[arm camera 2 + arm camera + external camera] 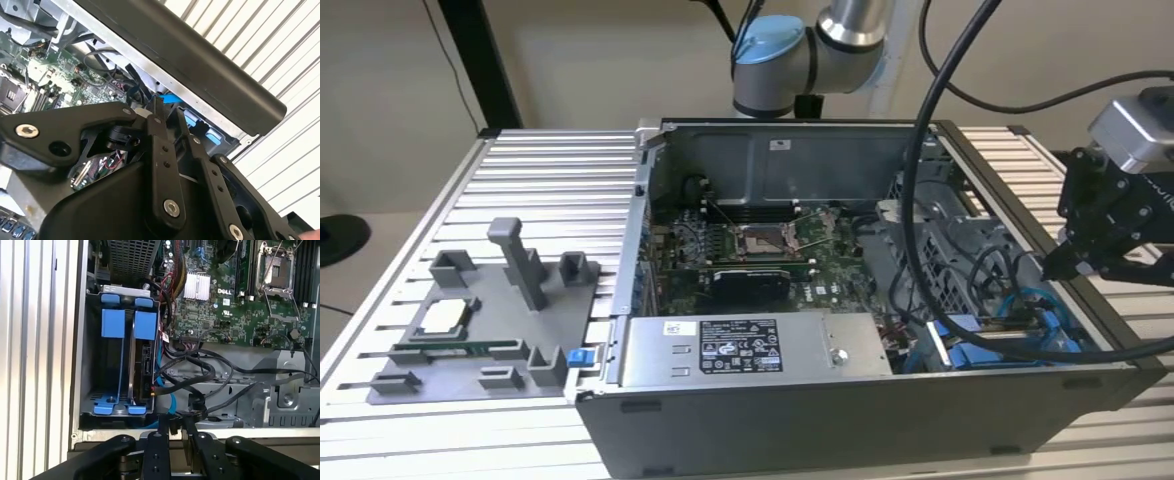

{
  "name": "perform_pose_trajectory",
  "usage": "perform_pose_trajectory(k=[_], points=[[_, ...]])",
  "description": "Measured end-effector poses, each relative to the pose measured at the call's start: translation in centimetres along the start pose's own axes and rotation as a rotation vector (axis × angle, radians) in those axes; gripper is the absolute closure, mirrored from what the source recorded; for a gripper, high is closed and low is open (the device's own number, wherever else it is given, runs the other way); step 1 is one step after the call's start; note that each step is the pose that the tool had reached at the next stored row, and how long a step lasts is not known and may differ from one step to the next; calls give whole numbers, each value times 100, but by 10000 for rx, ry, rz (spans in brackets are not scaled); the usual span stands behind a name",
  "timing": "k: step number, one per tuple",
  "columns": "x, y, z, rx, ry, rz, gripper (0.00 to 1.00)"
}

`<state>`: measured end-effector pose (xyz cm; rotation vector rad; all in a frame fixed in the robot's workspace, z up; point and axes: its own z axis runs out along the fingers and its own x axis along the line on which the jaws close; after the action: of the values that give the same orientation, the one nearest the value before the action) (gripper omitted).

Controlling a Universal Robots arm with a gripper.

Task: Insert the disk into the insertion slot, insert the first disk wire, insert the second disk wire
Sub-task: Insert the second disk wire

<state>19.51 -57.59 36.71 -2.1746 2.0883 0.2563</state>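
The disk stands on edge inside the insertion slot, with its blue carrier next to a second blue carrier. A thin blue wire and black wires run to the disk's connector edge. In the exterior view the disk sits in the case's front corner, at that view's right. My gripper hangs just above the case's rim beside the slot. In both wrist views my gripper has its fingers close together. I cannot tell whether a wire is pinched between them.
The grey power-supply box lies along the case front and the green motherboard behind it. A grey fixture with small parts sits on the ribbed table at the exterior view's left. A thick black cable hangs across the case.
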Motion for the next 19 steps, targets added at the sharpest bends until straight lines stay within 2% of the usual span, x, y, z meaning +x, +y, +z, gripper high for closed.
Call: perform_pose_trajectory(k=[5,9,16,19], points=[[-1,2,0,5,-114,2,100],[-3,22,-16,8,-133,9,100],[-50,180,-209,14,-138,13,100],[-60,281,-235,23,-137,12,100]])
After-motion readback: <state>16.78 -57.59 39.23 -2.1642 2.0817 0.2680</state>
